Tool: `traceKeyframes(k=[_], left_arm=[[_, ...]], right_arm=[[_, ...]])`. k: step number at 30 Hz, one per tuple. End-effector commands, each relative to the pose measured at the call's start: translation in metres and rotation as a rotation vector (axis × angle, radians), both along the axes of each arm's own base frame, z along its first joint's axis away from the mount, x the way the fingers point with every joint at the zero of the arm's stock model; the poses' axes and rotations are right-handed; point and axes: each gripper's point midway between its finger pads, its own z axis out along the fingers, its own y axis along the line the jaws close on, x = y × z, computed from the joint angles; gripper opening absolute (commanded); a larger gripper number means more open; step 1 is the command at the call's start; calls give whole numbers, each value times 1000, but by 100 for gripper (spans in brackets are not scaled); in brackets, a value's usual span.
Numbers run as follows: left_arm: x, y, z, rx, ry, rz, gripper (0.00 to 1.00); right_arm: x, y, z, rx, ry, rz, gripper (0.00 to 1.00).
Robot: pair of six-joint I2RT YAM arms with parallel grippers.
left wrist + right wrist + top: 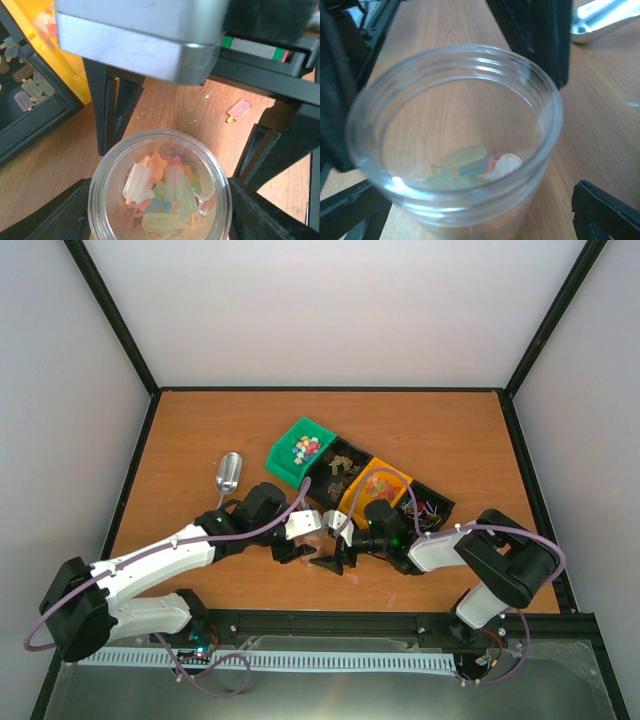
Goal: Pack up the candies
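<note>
The left tool [159, 212] pinches the clear round jar [160, 134] by its sides. The right tool [480, 215] stands spread wide close to the jar, holding nothing. Pastel popsicle-shaped candies [165, 195] lie in the jar's bottom. A loose pink candy [239, 109] lies just beyond it on the wooden counter [200, 430].
</note>
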Motion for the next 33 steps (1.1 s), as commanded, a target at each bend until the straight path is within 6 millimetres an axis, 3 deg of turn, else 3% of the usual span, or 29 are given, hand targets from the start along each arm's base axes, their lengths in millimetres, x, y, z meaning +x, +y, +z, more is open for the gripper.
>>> traceKeyframes(k=[1, 3, 5, 7, 14, 18, 20, 23, 25, 28, 33], left_arm=[[7, -2, 0, -22, 38, 81, 39], [1, -4, -1, -28, 64, 61, 39], [-6, -4, -3, -21, 71, 13, 38], [-22, -2, -6, -6, 69, -99, 38], [-75, 17, -18, 80, 64, -501, 37], [-68, 16, -23, 92, 23, -511, 37], [-57, 9, -20, 71, 6, -447, 36], [-27, -1, -11, 29, -21, -248, 36], [0, -3, -3, 5, -46, -69, 37], [21, -3, 3, -6, -39, 79, 37], [23, -7, 7, -56, 19, 152, 37]], right_arm=[[19, 8, 3, 35, 26, -96, 95], [21, 11, 1, 36, 25, -99, 87], [20, 11, 0, 34, 18, -86, 71], [15, 10, 1, 31, -17, -47, 62], [-10, 0, -5, -4, -99, 161, 44], [8, -1, 0, -7, -121, 200, 39], [21, -2, 2, -12, -119, 170, 45], [36, -3, 7, -8, -120, 92, 79], [40, -4, 10, 7, -89, 41, 93], [31, -3, 9, 20, -50, 6, 100], [21, 11, 5, 34, -12, -18, 100]])
